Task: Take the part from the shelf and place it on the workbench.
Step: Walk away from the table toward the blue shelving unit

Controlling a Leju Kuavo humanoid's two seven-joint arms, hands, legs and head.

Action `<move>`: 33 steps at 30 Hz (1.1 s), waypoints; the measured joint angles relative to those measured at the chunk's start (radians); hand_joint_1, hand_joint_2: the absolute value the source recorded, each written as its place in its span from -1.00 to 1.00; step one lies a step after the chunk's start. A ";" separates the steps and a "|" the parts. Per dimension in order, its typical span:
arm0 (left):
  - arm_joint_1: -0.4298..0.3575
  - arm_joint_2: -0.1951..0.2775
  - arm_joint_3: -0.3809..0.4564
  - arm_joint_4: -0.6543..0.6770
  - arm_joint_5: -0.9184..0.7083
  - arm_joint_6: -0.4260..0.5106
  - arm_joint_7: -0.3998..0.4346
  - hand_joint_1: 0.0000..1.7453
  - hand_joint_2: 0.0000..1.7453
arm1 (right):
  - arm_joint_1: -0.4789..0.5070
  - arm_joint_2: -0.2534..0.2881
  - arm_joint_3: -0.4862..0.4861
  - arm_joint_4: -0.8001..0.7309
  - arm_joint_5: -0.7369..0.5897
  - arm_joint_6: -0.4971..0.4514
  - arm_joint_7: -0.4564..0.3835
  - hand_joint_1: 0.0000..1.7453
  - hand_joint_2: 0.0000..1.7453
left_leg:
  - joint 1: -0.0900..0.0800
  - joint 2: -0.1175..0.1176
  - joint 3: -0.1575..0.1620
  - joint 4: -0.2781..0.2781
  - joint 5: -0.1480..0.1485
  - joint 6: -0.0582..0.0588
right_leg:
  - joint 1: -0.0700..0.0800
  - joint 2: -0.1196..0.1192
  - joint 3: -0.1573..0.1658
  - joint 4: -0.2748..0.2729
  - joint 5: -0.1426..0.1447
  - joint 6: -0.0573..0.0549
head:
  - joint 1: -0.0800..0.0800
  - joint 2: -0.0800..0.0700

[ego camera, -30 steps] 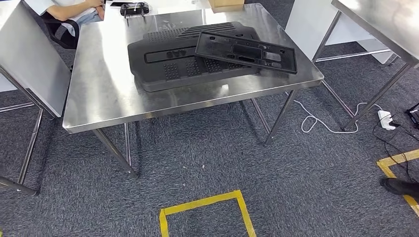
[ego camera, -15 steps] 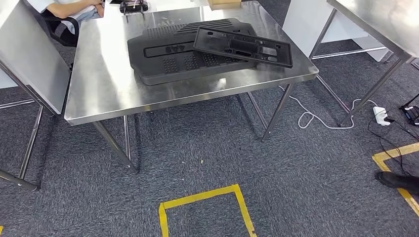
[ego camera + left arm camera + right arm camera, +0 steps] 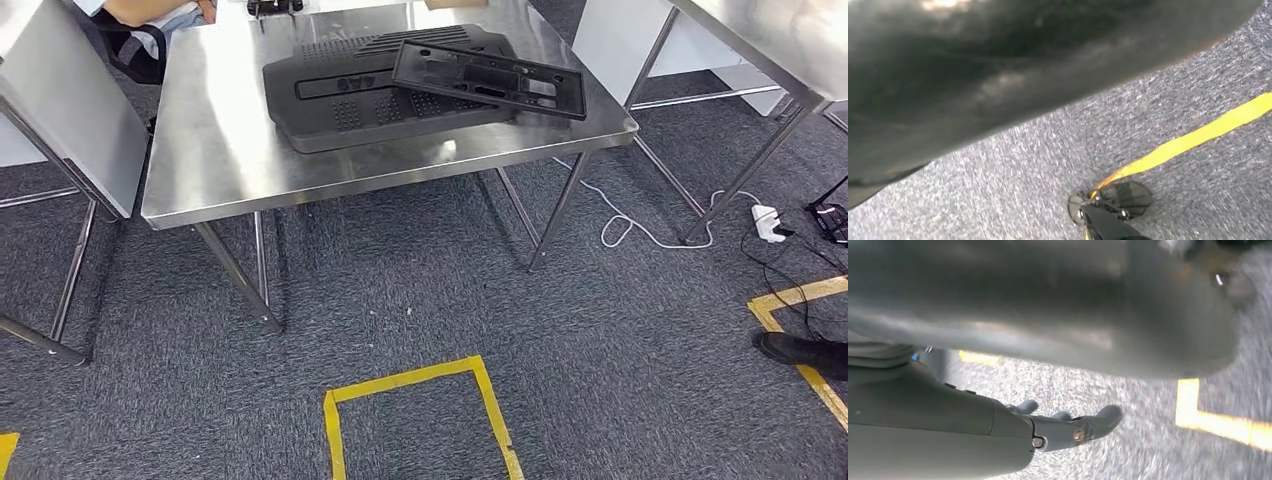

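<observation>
The steel workbench [image 3: 220, 150] stands ahead of me in the head view. On it lies a large black ribbed panel [image 3: 350, 100], and a flat black frame part [image 3: 488, 78] rests across the panel's right side. My right hand [image 3: 1068, 427] hangs over the carpet in the right wrist view, fingers stretched out and holding nothing. In the left wrist view a dark jointed piece [image 3: 1108, 220] reaches in over the carpet. It may belong to my left hand, but too little shows to tell how the hand stands.
Steel tables flank the workbench at the left [image 3: 60, 110] and right [image 3: 770, 40]. A white cable [image 3: 640, 225] and power strip [image 3: 767, 222] lie on the carpet. Yellow tape [image 3: 420, 400] marks a square near me. A person's shoe [image 3: 800, 350] is at right, and a seated person [image 3: 150, 12] at the back left.
The whole head view has shifted: the workbench now sits higher and smaller in the picture, so the camera has moved. The parts on it keep their places.
</observation>
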 joint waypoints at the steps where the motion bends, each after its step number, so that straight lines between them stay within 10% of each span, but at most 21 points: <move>1: 0.001 0.000 0.002 0.000 0.001 0.000 0.000 -1.00 -1.00 | 0.000 0.000 -0.014 0.000 -0.016 -0.017 0.001 -1.00 -1.00 | 0.002 -0.001 -0.002 0.000 0.002 -0.006 | -0.004 -0.001 -0.002 0.000 0.007 -0.008 | 0.000 0.000; 4: 0.004 0.000 0.006 0.000 0.002 0.002 0.001 -1.00 -1.00 | -0.001 0.000 -0.058 0.000 -0.068 -0.068 0.018 -1.00 -1.00 | 0.006 -0.003 -0.038 0.086 -0.074 -0.016 | -0.014 -0.005 -0.011 -0.004 0.029 -0.031 | -0.005 0.000; 6: 0.004 0.000 0.009 0.000 0.002 0.002 0.001 -1.00 -1.00 | 0.000 0.002 -0.098 0.000 -0.116 -0.094 0.029 -1.00 -1.00 | 0.006 -0.004 -0.079 0.221 -0.159 -0.020 | -0.010 -0.006 -0.024 -0.002 0.039 -0.038 | -0.008 0.000; 8: 0.005 0.000 0.011 0.000 0.003 0.002 0.001 -1.00 -1.00 | 0.000 0.005 -0.145 0.000 -0.164 -0.110 0.027 -1.00 -1.00 | 0.006 -0.004 -0.080 0.280 -0.184 -0.023 | -0.008 -0.006 -0.038 0.005 0.045 -0.036 | -0.008 0.000; 13: 0.004 -0.001 0.015 0.000 0.004 0.003 -0.001 -1.00 -1.00 | -0.002 0.013 -0.238 0.000 -0.221 -0.126 0.002 -1.00 -1.00 | 0.006 -0.008 0.082 0.035 -0.108 -0.012 | -0.002 -0.005 -0.067 0.038 0.050 -0.026 | -0.007 0.000; 17: 0.004 -0.002 0.018 0.000 0.004 0.003 -0.003 -1.00 -1.00 | -0.004 0.016 -0.273 -0.001 -0.230 -0.128 -0.008 -1.00 -1.00 | -0.001 -0.007 0.066 0.021 -0.091 0.021 | -0.004 -0.004 -0.089 0.046 0.054 0.001 | -0.007 0.000; 23: 0.003 -0.003 0.022 0.000 0.004 0.005 -0.007 -1.00 -1.00 | -0.005 0.022 -0.304 -0.001 -0.233 -0.120 -0.041 -1.00 -1.00 | 0.000 -0.002 0.015 0.017 -0.049 0.044 | -0.009 -0.002 -0.190 0.317 -0.091 0.002 | 0.002 0.000; 28: 0.002 -0.004 0.024 0.000 0.004 0.005 -0.008 -1.00 -1.00 | -0.010 0.023 -0.312 -0.004 -0.233 -0.120 -0.044 -1.00 -1.00 | -0.003 -0.001 -0.012 0.016 -0.016 0.026 | -0.004 -0.002 -0.002 0.028 -0.024 0.015 | 0.001 0.000; 33: 0.004 -0.006 0.025 0.000 0.004 0.005 -0.009 -1.00 -1.00 | -0.011 0.024 -0.314 -0.006 -0.228 -0.119 -0.051 -1.00 -1.00 | -0.001 -0.002 -0.026 0.029 -0.017 -0.004 | -0.005 -0.003 -0.005 0.002 0.009 -0.021 | -0.003 0.000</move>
